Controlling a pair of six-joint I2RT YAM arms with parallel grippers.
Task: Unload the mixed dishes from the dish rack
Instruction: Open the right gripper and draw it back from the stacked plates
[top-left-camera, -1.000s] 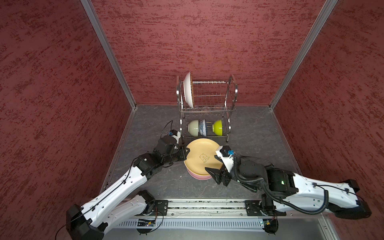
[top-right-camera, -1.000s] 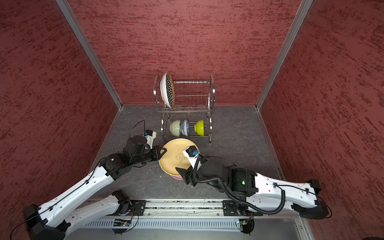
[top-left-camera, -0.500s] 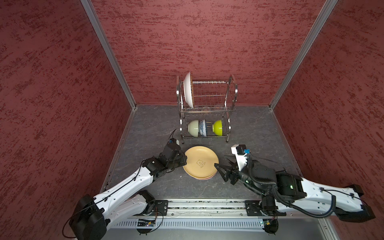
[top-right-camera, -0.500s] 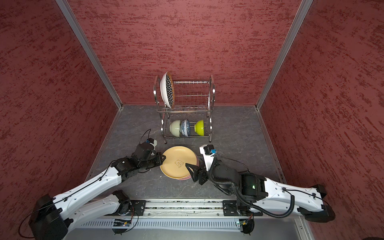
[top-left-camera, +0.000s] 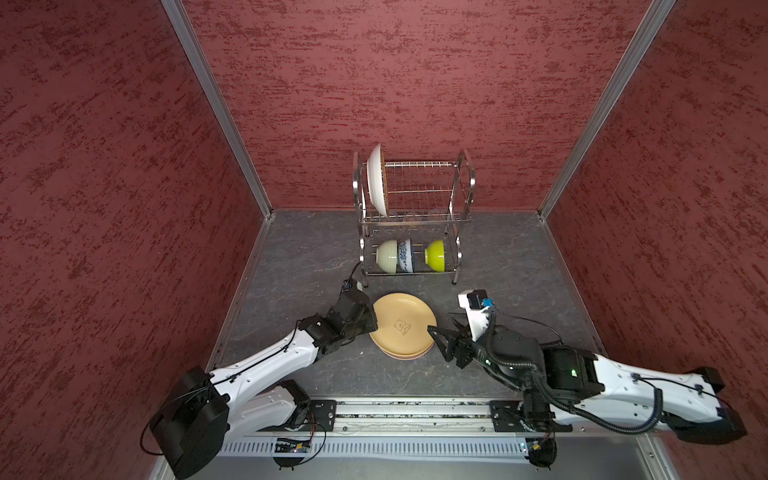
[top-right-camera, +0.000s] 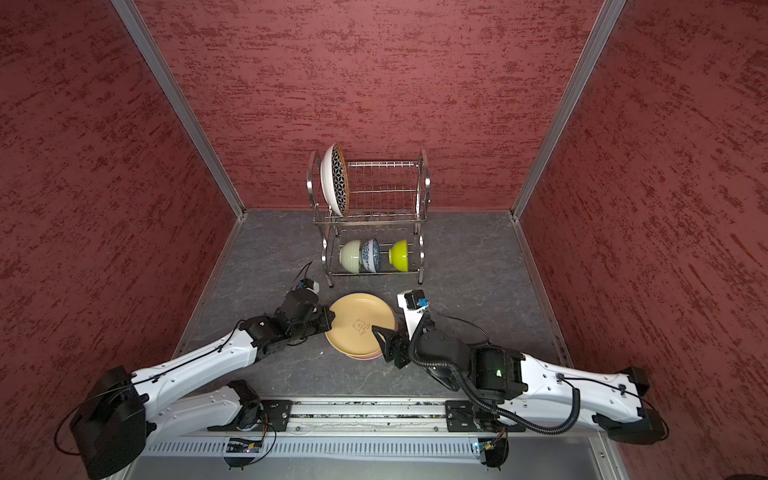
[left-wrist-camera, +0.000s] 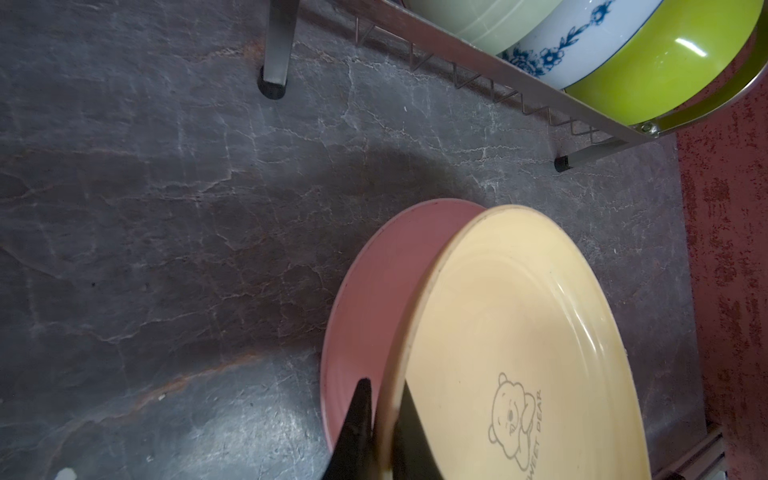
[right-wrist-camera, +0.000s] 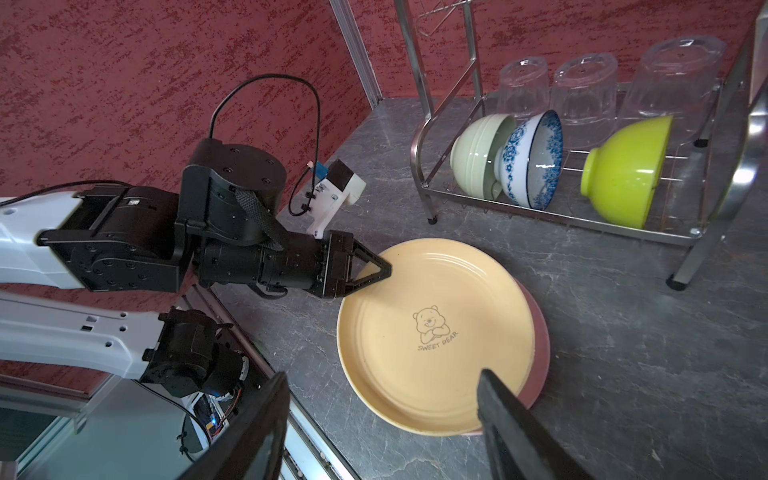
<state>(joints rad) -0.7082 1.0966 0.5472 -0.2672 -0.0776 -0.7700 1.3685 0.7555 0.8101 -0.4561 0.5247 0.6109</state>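
Kept the left gripper (left-wrist-camera: 384, 390) pinched on the rim of the pale yellow plate (top-left-camera: 401, 324), lowered it from its tilt onto the pink plate (left-wrist-camera: 365, 291) under the jaws, and backed the spread right gripper (right-wrist-camera: 380, 374) to its opposite edge, leaving the geometric plate (top-right-camera: 337, 183), bowls (top-left-camera: 405, 255) and tumblers (right-wrist-camera: 582, 83) in the dish rack (top-left-camera: 461, 183).

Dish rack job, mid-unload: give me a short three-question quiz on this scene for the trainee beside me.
1. True or false: the left gripper is shut on the rim of the pale yellow plate.
2. How many bowls sit on the lower tier of the dish rack? A two, B three, C four.
3. Fill in: directly under the pale yellow plate lies the ___ plate.
Key: 1 true; 2 B; 3 the pink plate.
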